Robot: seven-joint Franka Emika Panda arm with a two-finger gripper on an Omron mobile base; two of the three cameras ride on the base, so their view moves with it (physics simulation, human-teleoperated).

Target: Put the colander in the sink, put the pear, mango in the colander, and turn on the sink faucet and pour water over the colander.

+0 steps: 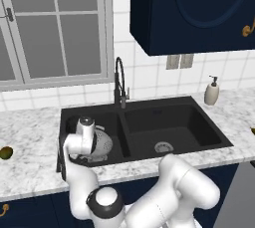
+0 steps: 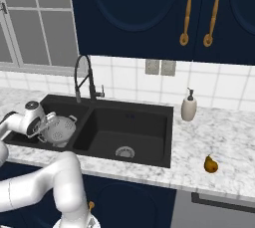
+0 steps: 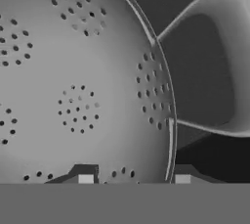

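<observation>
**Inspector:** Speckled white stone counter (image 1: 30,165) is running along a tiled wall under a window and navy cabinets, and it is carrying a matte black sink (image 1: 199,145) with two basins. Where is the colander sitting?

**Assistant:** The colander (image 2: 59,128) is sitting in the left basin, upright on its ring base as far as I can judge. It is dull silver metal, round, pierced with clusters of small holes, and a thin loop handle (image 3: 215,61) is standing out from its rim.

**Inspector:** And the tool?

**Assistant:** The tool (image 3: 134,179) is hanging right over the colander. Its two dark fingertips (image 3: 85,176) are standing apart on either side of the rim wall, one inside the bowl and one outside. I am reading it as partly open and gripping nothing, though the contact itself is hidden.

**Inspector:** What does the coming move turn on?

**Assistant:** The fruit is lying on opposite sides. A small brownish pear (image 2: 211,164) is resting on the counter well to the right of the sink, stem up. A dark green rounded fruit, probably the mango (image 1: 6,153), is lying on the counter to the left and is the nearer one to the tool.

**Inspector:** The faucet?

**Assistant:** The faucet (image 1: 119,85) is standing behind the divider, thin, black and arched; a white soap bottle (image 1: 212,91) is standing at the back right.
</observation>
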